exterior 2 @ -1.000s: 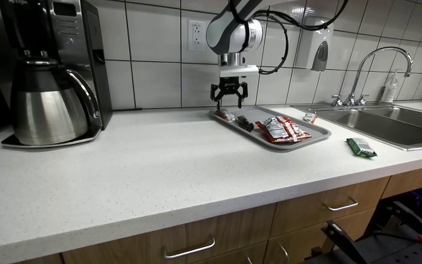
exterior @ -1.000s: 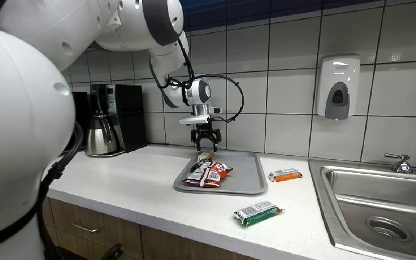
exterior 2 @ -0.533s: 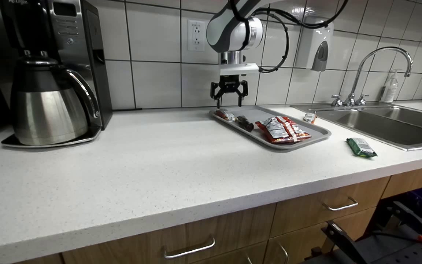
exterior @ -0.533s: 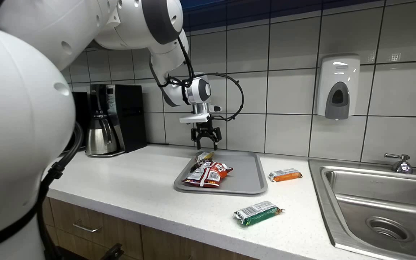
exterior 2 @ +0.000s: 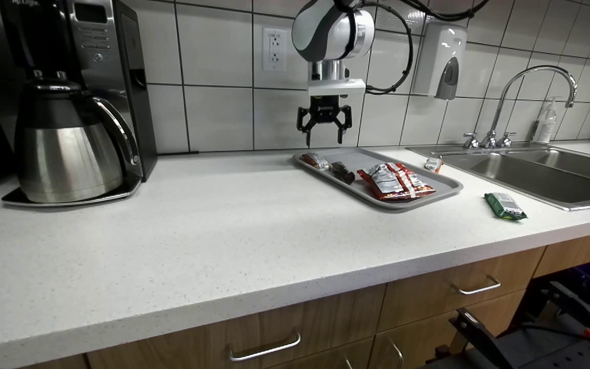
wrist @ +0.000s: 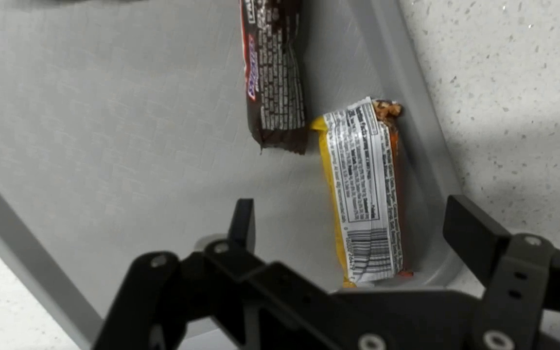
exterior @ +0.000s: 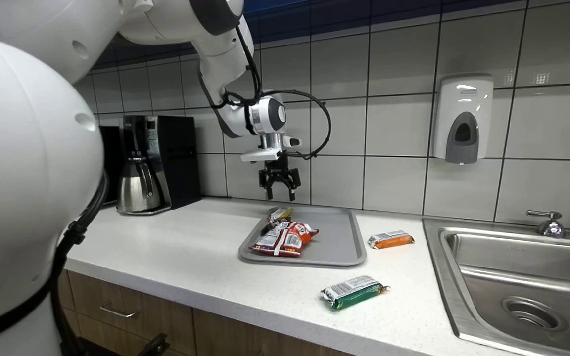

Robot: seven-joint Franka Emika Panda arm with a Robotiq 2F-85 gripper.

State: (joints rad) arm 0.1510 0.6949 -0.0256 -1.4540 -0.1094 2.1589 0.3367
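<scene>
Jaws: your gripper (exterior 2: 324, 139) hangs with its fingers spread wide and nothing in their grasp.
Below the jaws: the yellow-edged bar (wrist: 363, 194) is the closest thing to you, under the fingertips and showing inside the gap between them in the wrist view.
Long axis: it runs out past the fingertips, away from the gripper's body, with a slight slant; that puts it roughly square to your closing line, so the fingers face its long sides.
Gap: in the wrist view the bar sits nearer the finger at the right of that view.
Height: in both exterior views your fingertips are above the bar and apart from it.
Raised edge: the tray (wrist: 153, 146) carries the bar just inside its rim; the finger at the right of the wrist view lines up with that rim, the opposite finger with the flat bottom.
Neighbour: the dark brown bar (wrist: 277, 87) lies ahead of the fingertips, its end just beside the yellow-edged bar's far corner; you cannot tell from here whether they touch.
Bag: the red snack bag (exterior: 287, 238) lies on the tray, lower than the jaws and past the dark brown bar.
Off the tray: the orange bar (exterior: 391, 241) and the green bar (exterior: 353, 292) lie well apart from the jaws.
</scene>
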